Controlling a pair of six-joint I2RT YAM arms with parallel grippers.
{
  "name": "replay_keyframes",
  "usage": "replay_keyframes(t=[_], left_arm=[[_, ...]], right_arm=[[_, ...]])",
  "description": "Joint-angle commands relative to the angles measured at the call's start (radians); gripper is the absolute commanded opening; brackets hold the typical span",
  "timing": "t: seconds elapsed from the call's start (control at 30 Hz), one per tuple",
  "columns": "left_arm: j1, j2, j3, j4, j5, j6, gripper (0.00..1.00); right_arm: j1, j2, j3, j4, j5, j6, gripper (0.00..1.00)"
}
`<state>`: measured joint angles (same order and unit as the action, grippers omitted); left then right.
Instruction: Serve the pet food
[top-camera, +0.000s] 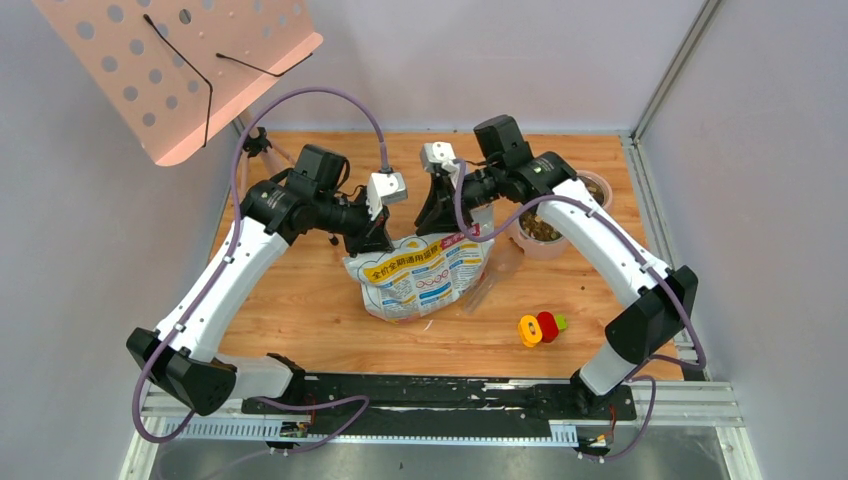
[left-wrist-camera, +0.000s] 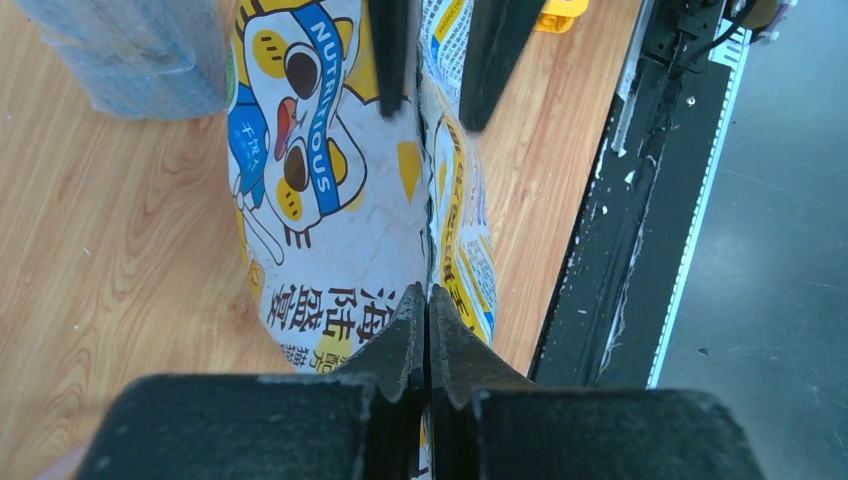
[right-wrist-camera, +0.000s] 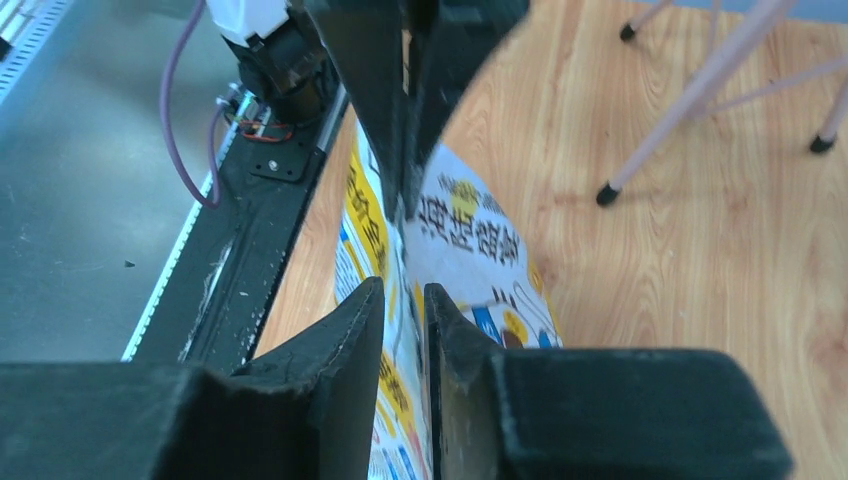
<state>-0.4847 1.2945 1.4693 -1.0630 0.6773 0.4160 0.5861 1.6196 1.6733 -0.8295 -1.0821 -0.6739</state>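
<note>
The printed pet food bag (top-camera: 420, 275) stands mid-table, its top edge held up between both arms. My left gripper (top-camera: 377, 238) is shut on that edge; in the left wrist view its jaws (left-wrist-camera: 428, 292) meet on the bag's seam (left-wrist-camera: 330, 180). My right gripper (top-camera: 441, 222) straddles the same edge further along, and in the right wrist view it (right-wrist-camera: 404, 290) stands slightly open with the bag film (right-wrist-camera: 470, 225) loose in the gap. Brown pet food kibble (top-camera: 545, 229) lies in a pinkish bowl (top-camera: 520, 240) right of the bag.
A second bowl (top-camera: 598, 186) sits behind the first. A clear plastic piece (top-camera: 493, 277) lies by the bag's right side. A red and yellow toy (top-camera: 538, 328) is near the front right. A pink perforated music stand (top-camera: 180, 60) overhangs the back left. A black rail (top-camera: 440, 392) runs along the near edge.
</note>
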Motion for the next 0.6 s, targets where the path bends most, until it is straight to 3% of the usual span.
replay_keyframes(t=[0.0, 0.13, 0.23, 0.37, 0.5, 0.57], left_arm=[[0.001, -0.018, 0.036, 0.037, 0.012, 0.004, 0.0], [0.003, -0.036, 0.043, 0.036, -0.005, 0.01, 0.0], [0.004, -0.046, 0.052, 0.038, -0.012, 0.007, 0.0], [0.011, -0.049, 0.058, 0.03, -0.014, 0.013, 0.0], [0.016, -0.049, 0.062, 0.019, -0.012, 0.026, 0.0], [0.019, -0.051, 0.062, 0.011, -0.017, 0.041, 0.0]], right_arm=[[0.037, 0.051, 0.081, 0.034, -0.061, 0.019, 0.21], [0.036, 0.053, 0.079, 0.007, -0.023, -0.026, 0.33], [0.036, 0.058, 0.072, -0.042, -0.033, -0.079, 0.36], [0.037, 0.08, 0.078, -0.072, -0.041, -0.078, 0.21], [0.037, 0.094, 0.088, -0.087, -0.02, -0.085, 0.19], [0.031, 0.094, 0.091, -0.098, -0.003, -0.099, 0.08]])
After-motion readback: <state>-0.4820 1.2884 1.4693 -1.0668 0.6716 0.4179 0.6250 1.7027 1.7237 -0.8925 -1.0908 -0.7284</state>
